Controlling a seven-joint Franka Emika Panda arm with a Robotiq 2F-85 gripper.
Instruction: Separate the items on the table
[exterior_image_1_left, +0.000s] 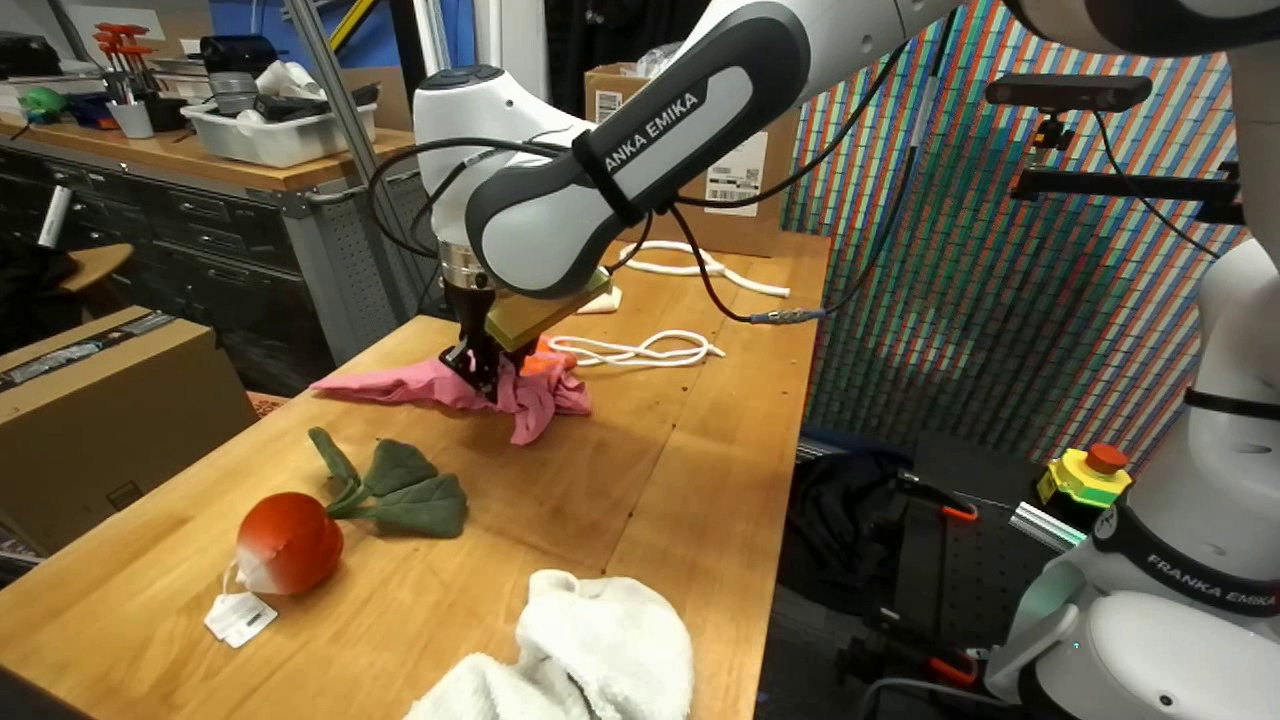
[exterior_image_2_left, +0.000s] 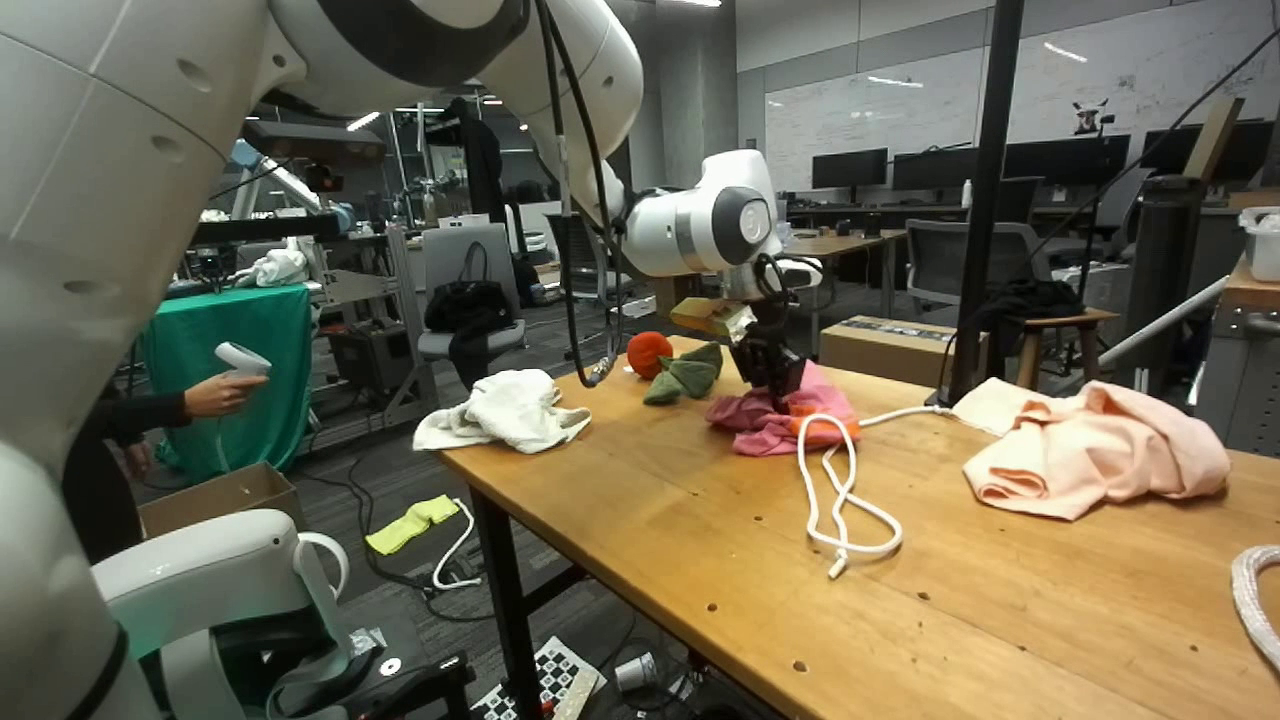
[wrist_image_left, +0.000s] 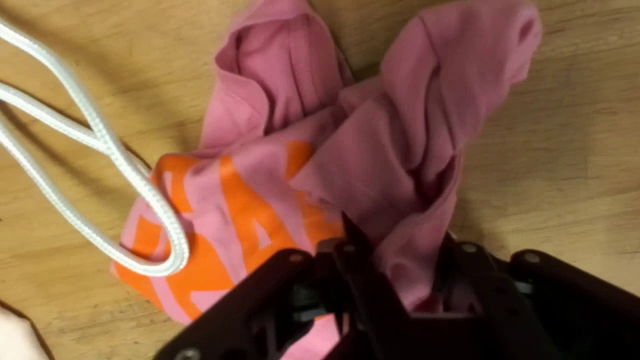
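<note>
In an exterior view, looks smooth and faintly glossy on the wooden surface (exterior_image_1_left: 560, 500), rough and fluffy on the towel (exterior_image_1_left: 610, 640) at six o'clock, matt on the pink cloth (exterior_image_1_left: 425, 384) at nine.

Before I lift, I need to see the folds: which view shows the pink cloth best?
The wrist view: the pink cloth fills its middle, folds and orange print close up, a loop of white rope across it, though the gripper hides its lower part. Both exterior views show it smaller, partly behind the gripper.
</note>
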